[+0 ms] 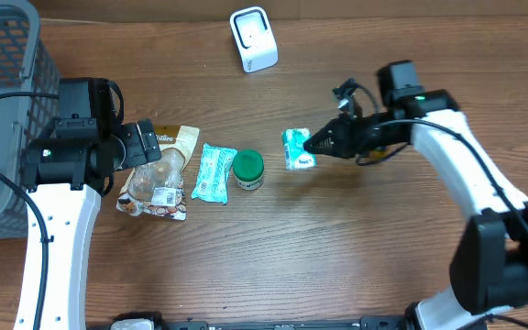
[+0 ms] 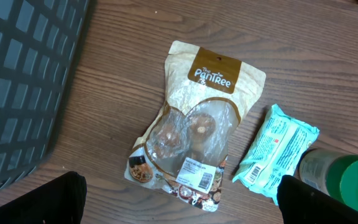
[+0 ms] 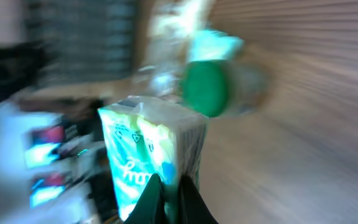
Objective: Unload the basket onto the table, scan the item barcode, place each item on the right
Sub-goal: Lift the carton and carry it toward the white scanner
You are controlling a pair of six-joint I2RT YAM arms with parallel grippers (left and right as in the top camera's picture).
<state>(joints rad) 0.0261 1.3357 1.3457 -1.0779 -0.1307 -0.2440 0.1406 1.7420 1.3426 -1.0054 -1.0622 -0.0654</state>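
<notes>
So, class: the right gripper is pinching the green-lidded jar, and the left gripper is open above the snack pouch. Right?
No: the right gripper is pinching the teal-and-white packet, not the green-lidded jar, which stands free beside it. The overhead view shows this. The rest holds.

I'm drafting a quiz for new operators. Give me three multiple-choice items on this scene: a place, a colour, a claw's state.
1. The white scanner stands: A alone near the top of the overhead view; B bottom left corner; C dead centre.
2. The jar lid is: A red; B green; C black.
3. The right claw is: A wide open; B shut on the small pack; C out of view.
Answers: 1 A, it sits by the upper edge; 2 B, green shows in overhead and wrist views; 3 B, it pinches the pack.
</notes>
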